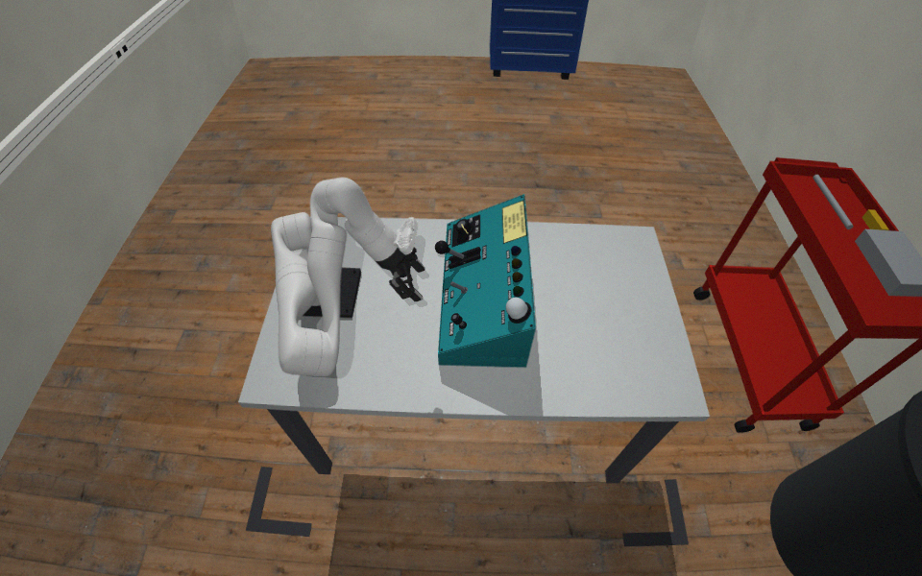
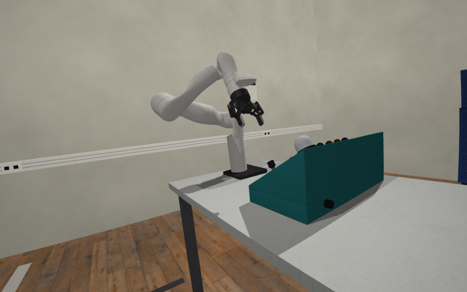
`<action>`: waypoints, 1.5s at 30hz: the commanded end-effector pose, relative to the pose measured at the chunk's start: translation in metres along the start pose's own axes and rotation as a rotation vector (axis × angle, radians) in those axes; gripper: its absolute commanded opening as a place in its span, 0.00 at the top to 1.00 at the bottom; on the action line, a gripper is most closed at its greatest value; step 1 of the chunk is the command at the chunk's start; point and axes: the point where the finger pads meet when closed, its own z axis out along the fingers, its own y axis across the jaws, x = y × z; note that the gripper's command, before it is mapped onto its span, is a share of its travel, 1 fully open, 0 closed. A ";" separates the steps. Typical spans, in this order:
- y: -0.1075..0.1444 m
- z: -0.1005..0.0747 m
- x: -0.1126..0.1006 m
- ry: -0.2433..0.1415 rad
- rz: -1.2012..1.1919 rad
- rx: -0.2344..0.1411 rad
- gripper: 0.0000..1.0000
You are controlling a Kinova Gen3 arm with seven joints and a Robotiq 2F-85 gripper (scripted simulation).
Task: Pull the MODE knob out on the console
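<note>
The teal console (image 1: 486, 286) stands on the grey table, its sloped panel facing my arm. The panel carries a black ball lever (image 1: 441, 247), two small black knobs (image 1: 457, 321), a row of dark buttons (image 1: 516, 271) and a white dome (image 1: 517, 308). The labels are too small to read, so I cannot tell which control is MODE. In the exterior view a small black knob (image 2: 328, 203) sticks out low on the console's (image 2: 318, 177) tall back face. My gripper (image 1: 414, 280) (image 2: 251, 122) is open and empty, in the air left of the console and above panel height.
The arm's base plate (image 1: 335, 293) is on the table's left side. A red cart (image 1: 830, 286) stands to the right of the table, a blue drawer cabinet (image 1: 538, 36) at the far wall, and a black cylinder (image 1: 880, 486) at the near right.
</note>
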 end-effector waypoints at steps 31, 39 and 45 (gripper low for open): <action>0.002 0.032 0.008 0.002 0.031 0.003 0.23; 0.002 0.032 0.008 0.002 0.031 0.003 0.23; 0.002 0.032 0.008 0.002 0.031 0.003 0.23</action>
